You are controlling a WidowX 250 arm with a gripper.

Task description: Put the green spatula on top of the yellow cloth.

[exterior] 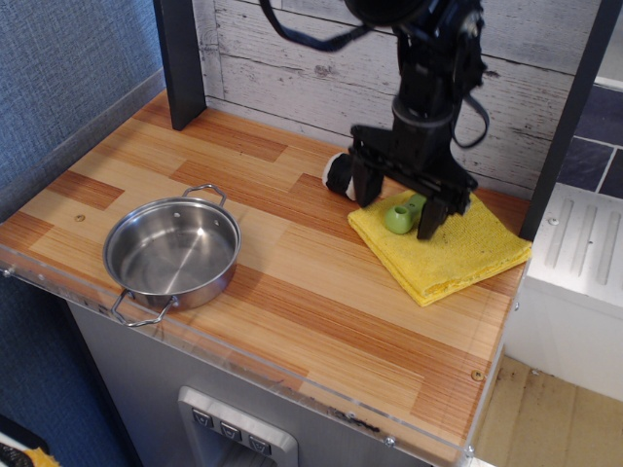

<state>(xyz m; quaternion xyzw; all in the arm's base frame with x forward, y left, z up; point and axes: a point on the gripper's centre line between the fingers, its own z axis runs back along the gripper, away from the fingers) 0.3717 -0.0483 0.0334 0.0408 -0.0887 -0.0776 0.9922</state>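
Now the green spatula (400,215) shows only its chunky lime handle.

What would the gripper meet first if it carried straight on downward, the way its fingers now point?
Most likely the green spatula, which lies between the open fingers of the gripper, with the yellow cloth just beneath. Depth is hard to judge from this single view.

Whitewashed plank back wall (292,58), blue textured side wall (68,58), striped wooden countertop (292,282)
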